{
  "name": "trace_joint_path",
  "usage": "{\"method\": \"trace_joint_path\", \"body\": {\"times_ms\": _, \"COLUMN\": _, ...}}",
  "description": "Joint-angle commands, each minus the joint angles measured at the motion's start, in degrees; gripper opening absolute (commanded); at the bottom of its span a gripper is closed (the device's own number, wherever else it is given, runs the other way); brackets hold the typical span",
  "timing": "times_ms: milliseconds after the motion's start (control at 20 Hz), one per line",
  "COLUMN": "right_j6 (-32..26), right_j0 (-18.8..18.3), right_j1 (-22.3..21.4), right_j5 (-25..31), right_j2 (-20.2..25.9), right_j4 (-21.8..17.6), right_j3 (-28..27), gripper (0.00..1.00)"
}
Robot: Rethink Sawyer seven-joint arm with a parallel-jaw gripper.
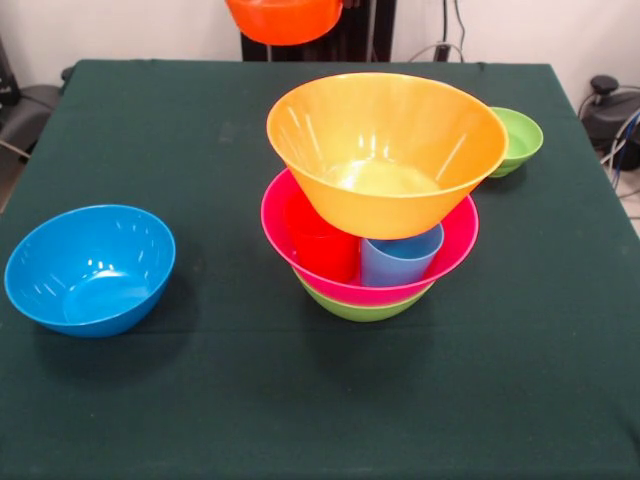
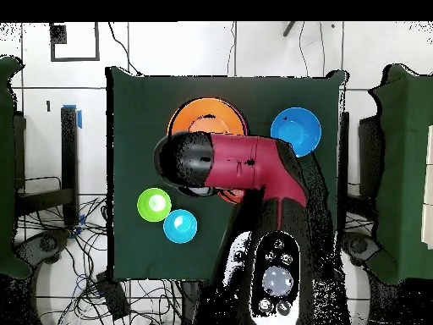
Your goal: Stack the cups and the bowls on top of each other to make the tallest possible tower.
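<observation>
While the big yellow-orange bowl [image 1: 386,150] sits on top, the tower [image 1: 370,195] stands near the middle of the table [image 1: 200,400]. At the bottom is a green bowl [image 1: 362,309]. A large pink bowl [image 1: 300,255] rests in it. Inside the pink bowl stand a red cup [image 1: 322,245] and a light blue cup [image 1: 400,258], side by side. The yellow-orange bowl sits on those cups and leans a little.

A medium blue bowl [image 1: 90,268] sits alone near one side edge of the table, well apart from the tower, with nothing in it. A small green bowl [image 1: 518,140] sits just behind the tower, toward the far corner. The overhead view also shows a small blue bowl [image 2: 180,225] beside that green one.

An orange bowl [image 1: 285,18] hangs up high at the top edge of the front view, above the far side of the table. The red and black arm [image 2: 245,169] covers the tower from above. The hand is pinching.

The near part of the table is open, and so is the space between the blue bowl and the tower.
</observation>
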Motion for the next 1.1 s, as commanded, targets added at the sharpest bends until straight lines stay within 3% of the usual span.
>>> {"method": "trace_joint_path", "body": {"times_ms": 50, "right_j6": -11.3, "right_j0": -7.1, "right_j1": -4.2, "right_j5": -5.5, "right_j2": 9.4, "right_j4": 3.8, "right_j3": 7.4, "gripper": 0.00}}
{"method": "trace_joint_path", "body": {"times_ms": 550, "right_j6": -8.7, "right_j0": -5.8, "right_j1": -0.7, "right_j5": 10.6, "right_j2": 12.2, "right_j4": 0.0, "right_j3": -9.7, "gripper": 0.00}}
{"method": "trace_joint_path", "body": {"times_ms": 950, "right_j6": -6.5, "right_j0": -4.4, "right_j1": 3.2, "right_j5": 14.1, "right_j2": 13.1, "right_j4": -1.3, "right_j3": -17.6, "gripper": 0.00}}
{"method": "trace_joint_path", "body": {"times_ms": 1100, "right_j6": -5.8, "right_j0": -3.4, "right_j1": 6.1, "right_j5": 16.3, "right_j2": 13.7, "right_j4": -2.2, "right_j3": -23.2, "gripper": 0.00}}
